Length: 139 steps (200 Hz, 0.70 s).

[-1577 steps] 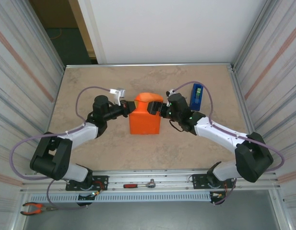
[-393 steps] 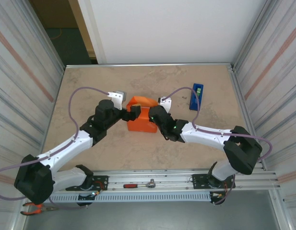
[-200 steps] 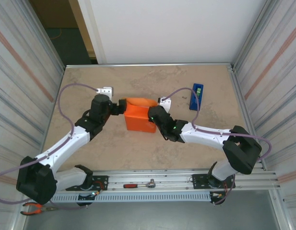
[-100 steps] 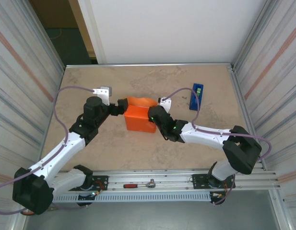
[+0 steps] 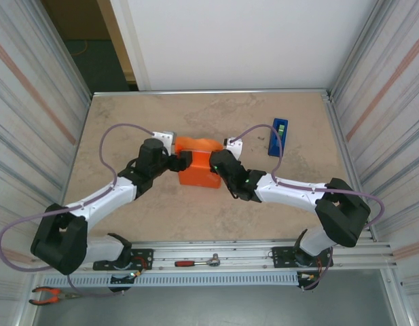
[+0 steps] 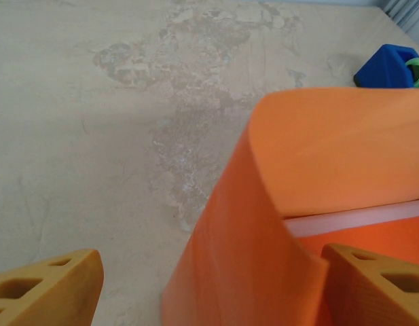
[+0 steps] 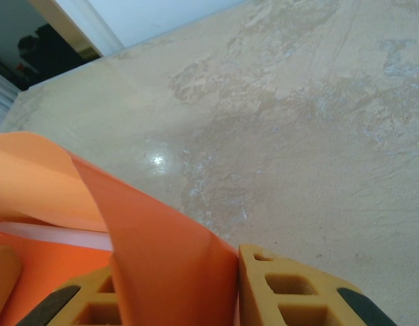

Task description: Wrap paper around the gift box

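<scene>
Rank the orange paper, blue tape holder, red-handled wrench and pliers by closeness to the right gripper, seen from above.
1. The paper, pinched by the right gripper.
2. The blue tape holder, far right.
3. The wrench, near rail.
4. The pliers, near left corner.

The bright orange paper (image 5: 199, 164) sits folded into a boxy bundle just above the top view's centre, its upper flap curling loose, the gift box covered beneath.
</scene>
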### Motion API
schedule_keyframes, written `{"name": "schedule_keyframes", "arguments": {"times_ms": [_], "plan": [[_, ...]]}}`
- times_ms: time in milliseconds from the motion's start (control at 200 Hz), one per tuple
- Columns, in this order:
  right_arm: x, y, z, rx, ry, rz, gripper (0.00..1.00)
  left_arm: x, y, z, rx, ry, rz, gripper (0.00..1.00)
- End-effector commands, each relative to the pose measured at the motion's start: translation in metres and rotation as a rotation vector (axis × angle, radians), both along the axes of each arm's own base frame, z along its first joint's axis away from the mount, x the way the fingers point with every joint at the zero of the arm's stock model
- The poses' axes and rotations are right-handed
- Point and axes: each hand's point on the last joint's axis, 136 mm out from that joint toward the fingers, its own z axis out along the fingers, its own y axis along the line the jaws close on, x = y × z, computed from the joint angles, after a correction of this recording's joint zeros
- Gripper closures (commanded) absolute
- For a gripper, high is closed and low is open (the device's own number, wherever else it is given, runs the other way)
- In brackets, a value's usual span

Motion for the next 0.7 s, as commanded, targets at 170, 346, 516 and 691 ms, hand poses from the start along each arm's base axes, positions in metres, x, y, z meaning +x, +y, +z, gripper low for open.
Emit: {"name": "schedule_keyframes", "arguments": {"times_ms": [170, 346, 516, 691], "plan": [[-0.016, -0.011, -0.055, -0.173, 0.171, 0.074, 0.73, 0.012, -0.011, 0.019, -0.036, -0.070, -0.012, 0.33], [-0.008, -0.008, -0.038, -0.157, 0.164, 0.103, 0.66, 0.012, -0.015, 0.007, -0.023, -0.050, -0.017, 0.52], [-0.003, -0.012, -0.005, -0.129, 0.134, 0.109, 0.34, 0.007, -0.017, 0.001, -0.025, -0.035, -0.009, 0.60], [-0.006, -0.029, 0.027, -0.068, 0.089, 0.062, 0.10, 0.000, -0.020, 0.001, -0.003, -0.027, 0.016, 0.62]]}}
